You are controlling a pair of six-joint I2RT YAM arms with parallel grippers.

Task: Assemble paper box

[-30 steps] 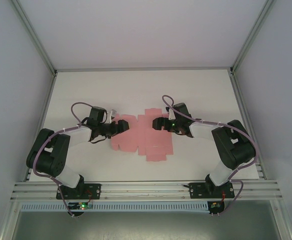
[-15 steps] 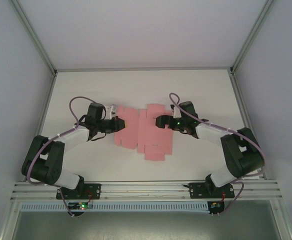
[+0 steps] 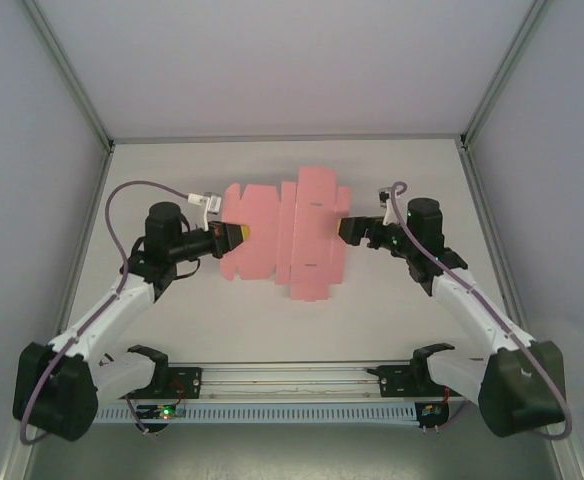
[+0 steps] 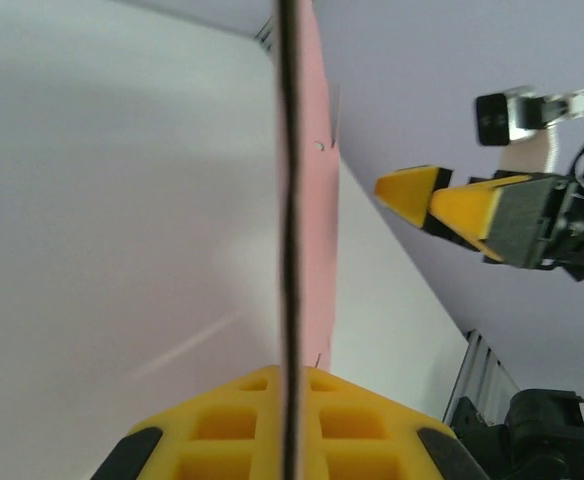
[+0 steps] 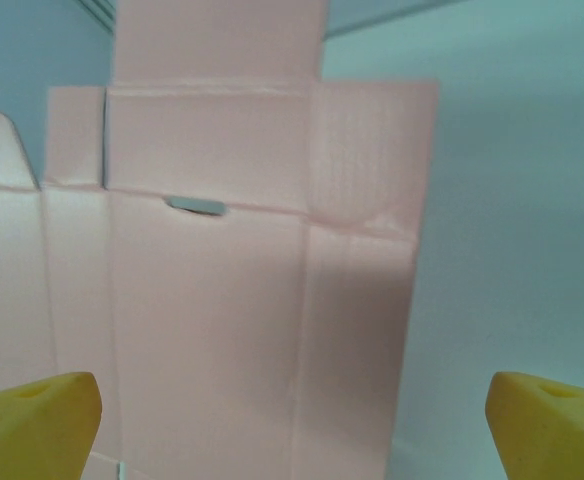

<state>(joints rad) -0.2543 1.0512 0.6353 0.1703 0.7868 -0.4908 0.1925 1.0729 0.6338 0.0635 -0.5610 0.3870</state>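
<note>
Paper box (image 3: 290,232): a flat pink die-cut card sheet with flaps and creases, not folded up. It sits over the middle of the white table (image 3: 412,170), a little nearer the far edge than the near one, with its broad face toward the top camera.
Sheet detail: the right wrist view shows the sheet (image 5: 212,300) as several panels divided by creases. One flap sticks out at the top, and a small slot (image 5: 197,206) is cut along a crease.
Left gripper (image 3: 234,235): clamped on the left edge of the sheet, fingers together with only the card between them.
Left wrist view: the sheet (image 4: 314,250) is seen edge-on as a thin dark line rising from between the yellow fingers (image 4: 227,425) of the left gripper (image 4: 287,400).
Contact with table: whether any part of the sheet rests on the surface cannot be told.
Right gripper (image 3: 344,228): jaws wide apart and gripping nothing. It is just beside the right edge of the sheet; whether it touches the card cannot be told.
Right wrist view: the two yellow fingertips (image 5: 32,415) of the right gripper (image 5: 292,420) sit at the bottom corners, far apart. The sheet lies beyond them, and its right edge falls between the two tips.
Seen from the left wrist: the right gripper (image 4: 424,198) is off to the right of the card, its yellow tips parted.
</note>
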